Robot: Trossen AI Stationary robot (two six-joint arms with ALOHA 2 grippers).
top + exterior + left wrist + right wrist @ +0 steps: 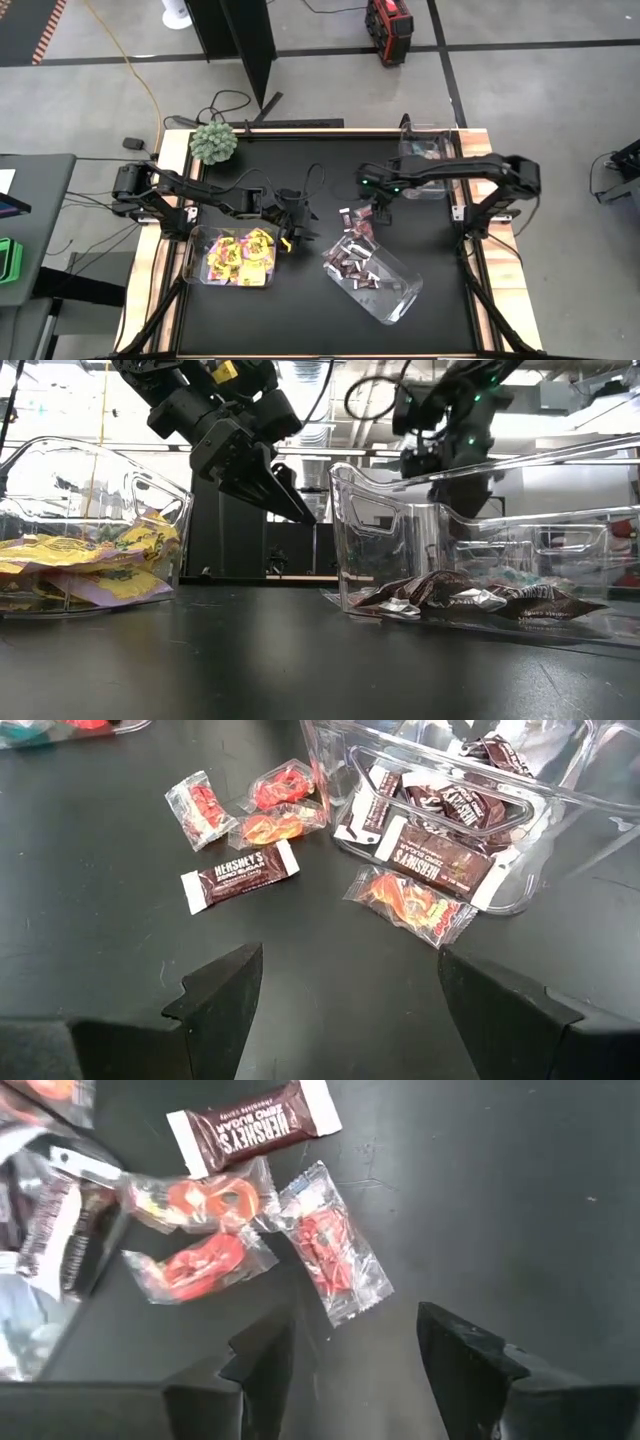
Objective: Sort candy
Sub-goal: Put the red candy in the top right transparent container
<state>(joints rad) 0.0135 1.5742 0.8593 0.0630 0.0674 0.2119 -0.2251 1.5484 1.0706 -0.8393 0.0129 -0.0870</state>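
Judging by the bins, we are well along: yellow packets (240,256) fill the bin to the left of our open, empty left tool (291,222), brown bars (352,266) the bin beside it. Below our open, empty right tool (345,1342) we count four clear-wrapped red sweets (271,807) and one loose bar (255,1128) still unsorted.

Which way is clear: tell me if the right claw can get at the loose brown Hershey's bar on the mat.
Probably yes. The right claw hangs open above the loose sweets, and the Hershey's bar lies flat on the bare mat outside the bin, with nothing on top. The clear-wrapped red sweets lie nearer and could get nudged.
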